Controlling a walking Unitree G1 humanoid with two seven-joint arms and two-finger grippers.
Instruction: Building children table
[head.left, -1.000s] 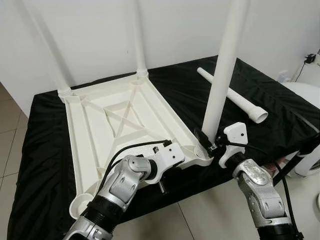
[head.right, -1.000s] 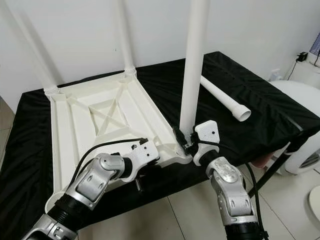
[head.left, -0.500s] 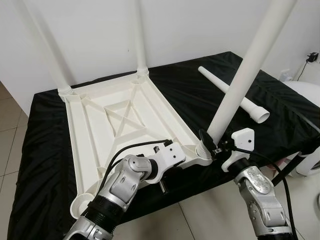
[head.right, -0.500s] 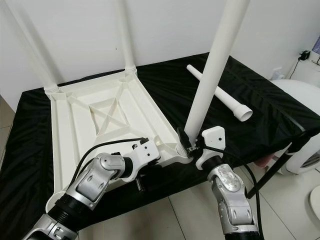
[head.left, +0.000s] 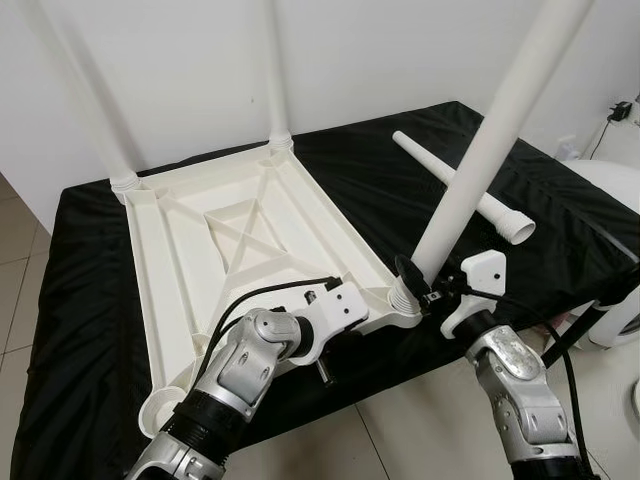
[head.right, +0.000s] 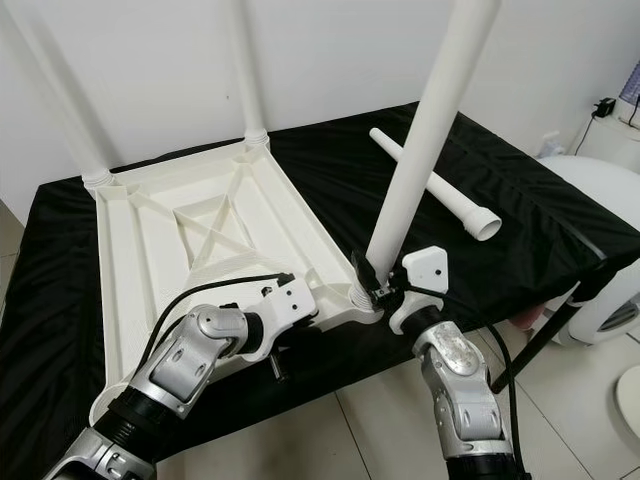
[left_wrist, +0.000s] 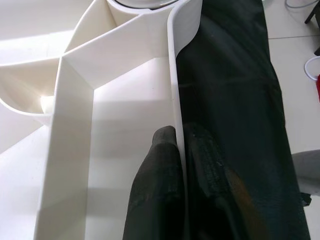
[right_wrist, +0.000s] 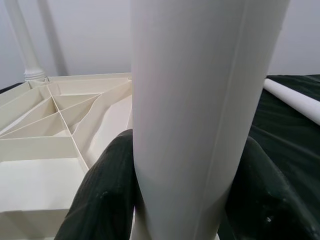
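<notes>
Two pincers work at the near edge of the upturned tabletop (head.left: 230, 250), low in the frame. The left pincer (left_wrist: 181, 150), at lower centre-left of the head views, pinches the tabletop's near rim: in the left wrist view one black finger (left_wrist: 160, 185) lies inside the white wall and the other outside it, against the black cloth (head.left: 90, 330). The right pincer (head.left: 415, 285), at lower right, is clamped on the foot of a white leg (head.left: 480, 150); the right wrist view shows a dark finger (right_wrist: 105, 195) pressed on each side of the tube. That leg's ribbed end sits at the tabletop's near right corner socket (head.left: 405, 305), and the leg leans up and to the right, out of the frame's top right.

Tabletop ribs cross in an X around a recessed panel at mid-frame. The near left corner socket (head.left: 160, 410) stands open at lower left, with no leg in it.

Farther back, a loose leg (head.left: 465, 190) lies on the cloth at right of centre, its flared end toward the right edge. At the far corners two more legs (head.left: 278, 75) stand upright in their sockets, one at upper left, one at top centre, before a white wall (head.left: 380, 50). The surface under the cloth reaches the wall; tiled floor (head.left: 400, 440) shows at the bottom, and a white rounded object (head.left: 615, 200) sits at the right edge.
</notes>
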